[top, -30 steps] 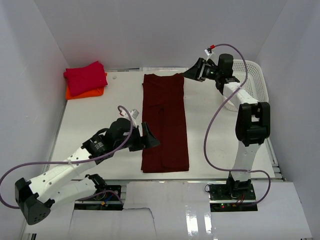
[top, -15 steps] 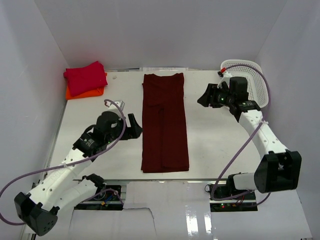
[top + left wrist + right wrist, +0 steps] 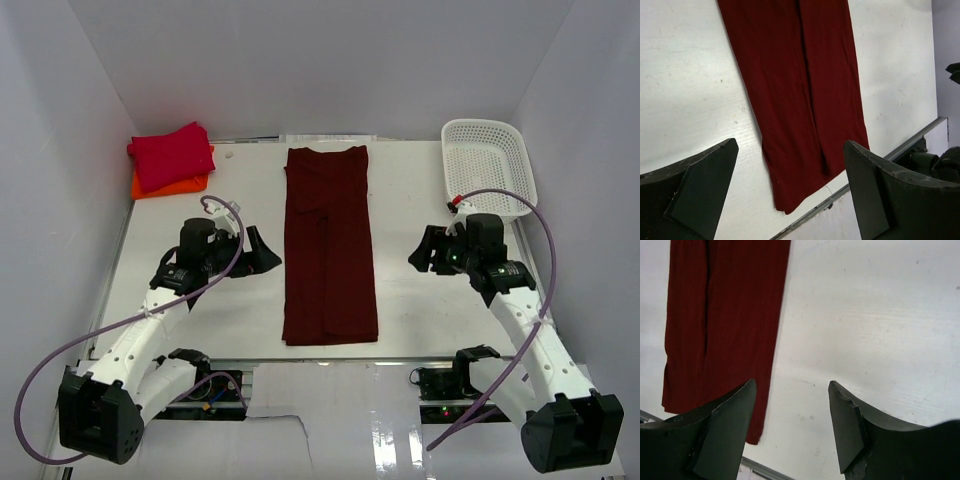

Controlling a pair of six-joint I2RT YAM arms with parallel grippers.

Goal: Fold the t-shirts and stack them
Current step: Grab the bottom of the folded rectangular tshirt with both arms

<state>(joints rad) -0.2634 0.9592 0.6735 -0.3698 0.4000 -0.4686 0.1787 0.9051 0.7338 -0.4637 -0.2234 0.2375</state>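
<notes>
A dark maroon t-shirt [image 3: 329,245] lies folded into a long strip down the middle of the table; it also shows in the left wrist view [image 3: 800,90] and the right wrist view [image 3: 720,325]. A crimson red t-shirt [image 3: 172,155] lies folded on an orange t-shirt [image 3: 170,185] at the far left corner. My left gripper [image 3: 265,252] is open and empty, just left of the maroon strip. My right gripper [image 3: 424,250] is open and empty, to the right of the strip, above bare table.
A white mesh basket [image 3: 488,165] stands at the far right corner. White walls enclose the table on the left, back and right. The table's front edge [image 3: 330,360] runs just past the strip's near end.
My right arm has swung from the strip's far end, near the basket, down to the right middle of the table. My left gripper has drawn back left, off the strip's edge.
</notes>
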